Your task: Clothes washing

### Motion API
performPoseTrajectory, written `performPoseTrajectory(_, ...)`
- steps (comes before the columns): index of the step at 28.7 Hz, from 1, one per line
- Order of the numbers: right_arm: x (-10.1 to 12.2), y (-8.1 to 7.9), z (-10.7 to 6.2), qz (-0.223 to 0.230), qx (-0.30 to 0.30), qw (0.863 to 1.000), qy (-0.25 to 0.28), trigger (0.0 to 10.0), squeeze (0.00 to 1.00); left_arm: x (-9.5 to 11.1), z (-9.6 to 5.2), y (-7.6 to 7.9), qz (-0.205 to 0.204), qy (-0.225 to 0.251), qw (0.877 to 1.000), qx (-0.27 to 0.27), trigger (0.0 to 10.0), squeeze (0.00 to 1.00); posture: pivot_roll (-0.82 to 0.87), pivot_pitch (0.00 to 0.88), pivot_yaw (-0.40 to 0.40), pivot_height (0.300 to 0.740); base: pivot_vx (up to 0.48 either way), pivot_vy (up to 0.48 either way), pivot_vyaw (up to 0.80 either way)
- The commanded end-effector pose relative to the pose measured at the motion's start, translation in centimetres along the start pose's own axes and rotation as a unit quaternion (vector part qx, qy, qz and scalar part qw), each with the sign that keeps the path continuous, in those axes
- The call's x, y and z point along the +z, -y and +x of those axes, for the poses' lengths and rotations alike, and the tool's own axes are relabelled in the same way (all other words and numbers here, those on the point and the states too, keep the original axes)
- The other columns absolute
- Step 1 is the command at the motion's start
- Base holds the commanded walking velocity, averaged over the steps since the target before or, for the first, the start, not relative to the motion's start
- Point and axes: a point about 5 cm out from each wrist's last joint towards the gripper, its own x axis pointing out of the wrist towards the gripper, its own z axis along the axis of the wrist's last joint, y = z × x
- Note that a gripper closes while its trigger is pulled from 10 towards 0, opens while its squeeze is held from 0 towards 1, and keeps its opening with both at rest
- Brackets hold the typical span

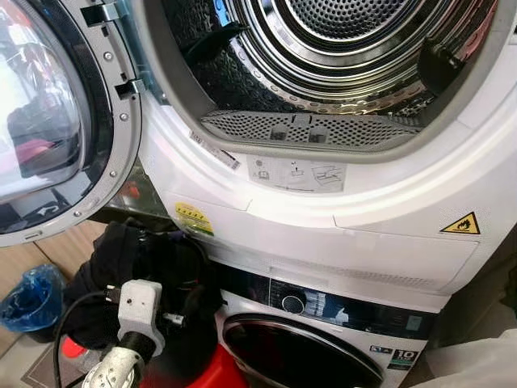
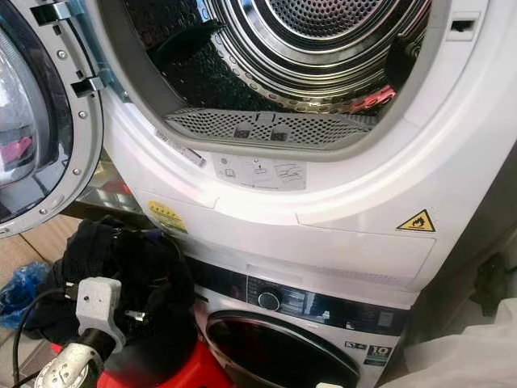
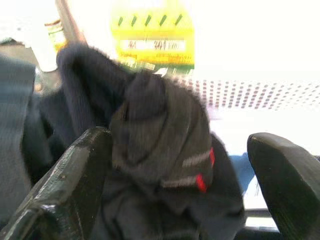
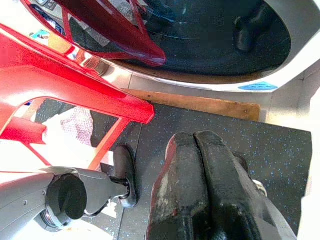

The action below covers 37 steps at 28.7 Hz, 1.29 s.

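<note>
Left gripper [image 3: 175, 185] open at dark clothes [image 1: 157, 279], below open dryer drum [image 1: 339, 48] beside yellow label [image 1: 194, 218]; right gripper [image 4: 200, 165] pressed closed, empty, hanging above floor [image 4: 270, 145].

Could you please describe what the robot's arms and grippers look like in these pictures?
The left arm is silver metal with a white boxy wrist block and a black cable looping beside it. The left gripper has two thick, glossy black fingers. The right gripper has matching black fingers, worn and smudged red along one edge.
</note>
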Motion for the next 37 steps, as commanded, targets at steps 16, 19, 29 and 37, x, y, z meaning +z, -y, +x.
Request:
performPoseTrajectory(16, 0.0, -0.3, 0.0, -0.003, 0.009, 1.000, -0.001, 10.0, 0.00, 0.9, 2.2, -0.5, -0.075, 0.031, 0.996, 0.023, 10.0, 0.00, 0.03, 0.000, 0.127, 0.740, 0.000, 0.000, 0.00)
performPoseTrajectory(19, 0.0, -0.3, 0.0, -0.003, 0.009, 1.000, -0.001, 10.0, 0.00, 0.7, 2.3, -1.3, -0.094, 0.028, 0.994, 0.056, 10.0, 0.00, 0.03, 0.000, 0.126, 0.740, 0.000, 0.000, 0.00)
performPoseTrajectory(29, 0.1, -0.2, 0.0, -0.005, 0.010, 1.000, -0.001, 10.0, 0.00, -0.7, 3.8, -1.9, -0.180, -0.020, 0.980, 0.087, 10.0, 0.00, 0.02, 0.000, 0.125, 0.740, 0.000, 0.000, 0.00)
performPoseTrajectory(37, 0.0, 0.0, 0.0, -0.004, 0.006, 1.000, -0.002, 10.0, 0.00, -1.0, 4.7, -2.1, -0.206, -0.036, 0.973, 0.097, 0.0, 0.00, 0.01, 0.000, 0.125, 0.740, 0.000, 0.000, 0.00)
